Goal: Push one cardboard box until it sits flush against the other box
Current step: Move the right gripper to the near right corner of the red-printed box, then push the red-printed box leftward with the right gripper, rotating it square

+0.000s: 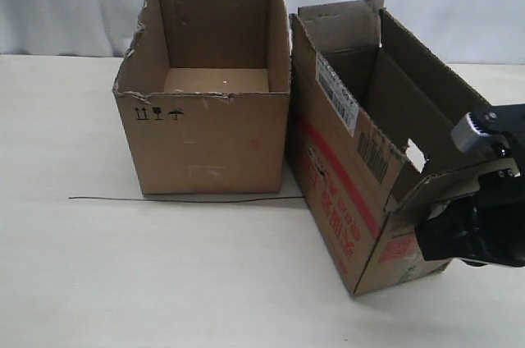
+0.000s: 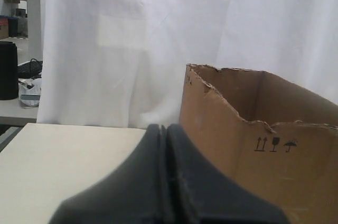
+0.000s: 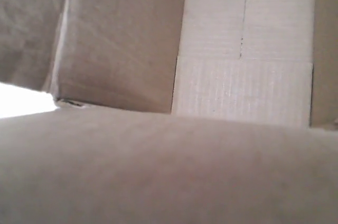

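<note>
The wide plain carton (image 1: 205,135) with ragged top edges and black handling symbols stands open at the centre left. The narrow red-printed carton (image 1: 344,192) lies on its right at an angle. Its far end is close against the plain carton's right side, and its near end swings out toward the front right. My right gripper (image 1: 472,229) presses at that near end's right corner, its fingers hidden by a flap. The right wrist view shows mostly cardboard (image 3: 121,49). My left gripper (image 2: 163,129) is shut on nothing, with the plain carton (image 2: 274,171) beside it.
A thin black line (image 1: 180,199) runs across the pale table (image 1: 123,282) along the plain carton's front base. A white curtain (image 1: 74,3) hangs behind the table. The table's far edge lies just behind the cartons.
</note>
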